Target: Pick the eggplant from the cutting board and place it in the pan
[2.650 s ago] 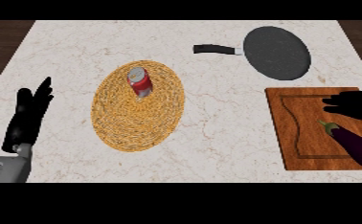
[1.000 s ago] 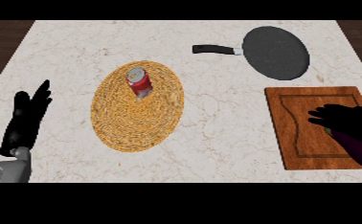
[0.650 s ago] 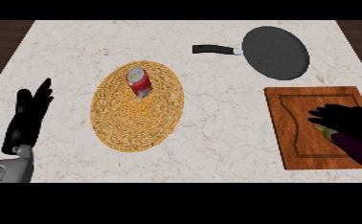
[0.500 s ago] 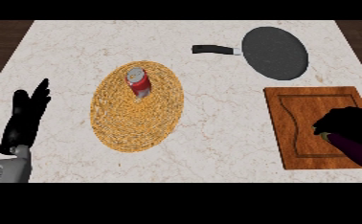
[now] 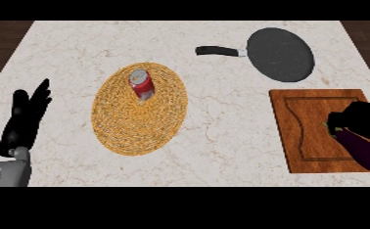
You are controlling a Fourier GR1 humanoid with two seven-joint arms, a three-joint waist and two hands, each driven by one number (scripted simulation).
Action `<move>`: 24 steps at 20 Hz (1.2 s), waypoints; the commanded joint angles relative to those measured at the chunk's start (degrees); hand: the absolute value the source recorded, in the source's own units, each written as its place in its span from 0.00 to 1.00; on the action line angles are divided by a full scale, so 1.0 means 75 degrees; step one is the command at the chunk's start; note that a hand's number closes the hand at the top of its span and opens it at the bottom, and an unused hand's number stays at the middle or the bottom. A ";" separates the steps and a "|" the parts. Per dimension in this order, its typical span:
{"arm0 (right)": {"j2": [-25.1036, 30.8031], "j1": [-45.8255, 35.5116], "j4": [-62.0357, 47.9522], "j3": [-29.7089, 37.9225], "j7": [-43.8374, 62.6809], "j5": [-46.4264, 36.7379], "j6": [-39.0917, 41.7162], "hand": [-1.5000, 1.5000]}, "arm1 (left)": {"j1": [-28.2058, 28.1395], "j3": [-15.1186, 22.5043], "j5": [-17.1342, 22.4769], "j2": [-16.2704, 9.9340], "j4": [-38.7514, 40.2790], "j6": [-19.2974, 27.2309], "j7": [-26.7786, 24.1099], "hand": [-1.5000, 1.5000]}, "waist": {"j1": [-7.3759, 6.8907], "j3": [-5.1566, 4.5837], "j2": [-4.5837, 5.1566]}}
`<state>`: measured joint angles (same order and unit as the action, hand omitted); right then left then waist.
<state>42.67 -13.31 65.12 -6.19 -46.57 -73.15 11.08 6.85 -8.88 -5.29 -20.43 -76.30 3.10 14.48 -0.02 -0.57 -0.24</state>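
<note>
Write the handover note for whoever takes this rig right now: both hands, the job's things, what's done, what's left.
Right hand: at the view's right edge over the cutting board, fingers curled round the eggplant, whose purple body shows below the hand.
Left hand: open, fingers up, resting at the left edge.
Pan: on the counter beyond the board, handle pointing left, nothing in it.
Not part of the job: red can on the woven mat.
Done: eggplant grasped.
Left: carry it to the pan and release it there.
</note>
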 commanded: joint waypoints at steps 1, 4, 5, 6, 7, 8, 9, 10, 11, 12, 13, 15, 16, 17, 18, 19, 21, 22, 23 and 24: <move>-0.0606 0.0279 -0.0475 0.1125 0.2186 0.0352 0.0675 1.00 | -0.0236 -0.0175 0.0105 -0.0074 -0.0032 -0.0017 -0.0003 0.50 | 0.0237 0.0064 -0.0049; -0.0874 0.0544 -0.0979 0.2574 0.3948 0.0920 0.0969 1.00 | -0.0386 -0.0378 0.0053 -0.0115 0.0112 0.0223 0.0053 0.50 | 0.1056 0.0042 -0.0214; -0.1021 0.0683 -0.1149 0.2963 0.4455 0.1070 0.0924 1.00 | -0.0427 -0.0463 0.0050 -0.0145 0.0119 0.0300 0.0072 0.50 | 0.1295 0.0053 -0.0260; -0.1313 0.0680 -0.1171 0.3281 0.5028 0.1230 0.0902 1.00 | -0.0465 -0.0487 0.0060 -0.0198 0.0124 0.0255 0.0062 0.50 | 0.1254 0.0046 -0.0242; -0.1512 0.0765 -0.1167 0.3652 0.5554 0.1385 0.0764 1.00 | -0.0474 -0.0516 0.0055 -0.0161 0.0082 0.0340 0.0069 0.50 | 0.1333 0.0046 -0.0273; -0.1721 0.0718 -0.1071 0.3994 0.6124 0.1520 0.0615 1.00 | -0.0642 -0.0582 0.0080 -0.0210 0.0141 0.0301 0.0023 0.50 | 0.1200 0.0022 -0.0270; -0.2011 0.0637 -0.0890 0.4198 0.6664 0.1581 0.0387 1.00 | -0.0617 -0.0537 0.0072 -0.0196 0.0115 0.0272 0.0023 0.50 | 0.1160 0.0014 -0.0267; -0.2141 0.0709 -0.0608 0.4403 0.7087 0.1622 0.0183 1.00 | -0.0646 -0.0620 0.0062 -0.0360 0.0085 0.0233 0.0069 0.50 | 0.1138 0.0007 -0.0298; -0.2600 0.0541 -0.0244 0.4441 0.7506 0.1623 -0.0296 1.00 | -0.0592 -0.0482 0.0073 -0.0164 0.0070 0.0238 0.0023 0.50 | 0.1047 0.0007 -0.0271; -0.2598 0.0399 0.0273 0.4625 0.7814 0.1584 -0.0781 1.00 | -0.0728 -0.0494 0.0131 -0.0091 0.0064 0.0220 -0.0038 0.50 | 0.0937 -0.0005 -0.0302; -0.2751 0.0255 0.0757 0.4497 0.8120 0.1397 -0.1058 1.00 | -0.0660 -0.0500 0.0050 -0.0271 0.0022 0.0172 -0.0082 0.50 | 0.0844 -0.0013 -0.0298; -0.3064 0.0003 0.1678 0.4492 0.8605 0.1228 -0.1738 1.00 | -0.0621 -0.0388 0.0063 -0.0092 0.0061 0.0184 -0.0017 0.50 | 0.0771 -0.0005 -0.0263; -0.3371 -0.0182 0.2132 0.4277 0.8867 0.1106 -0.1862 1.00 | -0.0490 -0.0397 0.0072 -0.0187 -0.0010 0.0129 0.0011 0.50 | 0.0632 0.0003 -0.0241; -0.3673 -0.0144 0.2508 0.4116 0.9298 0.0855 -0.2017 1.00 | -0.0465 -0.0388 0.0102 -0.0204 -0.0039 0.0073 0.0077 0.50 | 0.0553 0.0010 -0.0212; -0.3928 0.0068 0.3053 0.4008 0.9523 0.0756 -0.2074 1.00 | -0.0510 -0.0326 0.0033 -0.0146 -0.0179 0.0144 -0.0018 0.50 | 0.0542 0.0020 -0.0214; -0.4051 -0.0181 0.3496 0.3721 1.0050 0.0422 -0.1838 1.00 | -0.0386 -0.0323 0.0108 -0.0225 -0.0013 -0.0042 0.0058 0.50 | 0.0451 0.0011 -0.0153; -0.4630 -0.0110 0.4323 0.3199 1.0969 -0.0218 -0.1625 1.00 | -0.0485 -0.0202 0.0094 -0.0062 -0.0138 -0.0039 -0.0094 0.50 | 0.0294 0.0021 -0.0125; -0.4921 -0.0134 0.4585 0.3019 1.1413 -0.0508 -0.1649 1.00 | -0.0321 -0.0164 0.0179 -0.0104 -0.0273 -0.0184 0.0101 0.50 | 0.0174 0.0047 -0.0066; -0.5202 0.0047 0.5114 0.2780 1.1682 -0.0712 -0.1568 1.00 | -0.0497 -0.0154 0.0069 0.0003 -0.0162 -0.0037 -0.0108 0.50 | 0.0165 0.0048 -0.0055; -0.5404 -0.0331 0.4972 0.2429 1.2141 -0.1175 -0.1435 1.00 | -0.0155 -0.0167 0.0063 -0.0061 -0.0106 -0.0047 0.0022 0.50 | 0.0069 0.0056 -0.0006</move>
<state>8.58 -14.08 94.74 17.83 34.06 -74.63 -0.69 3.94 -10.65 -4.60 -21.15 -77.18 2.97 14.47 2.32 -0.34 -1.05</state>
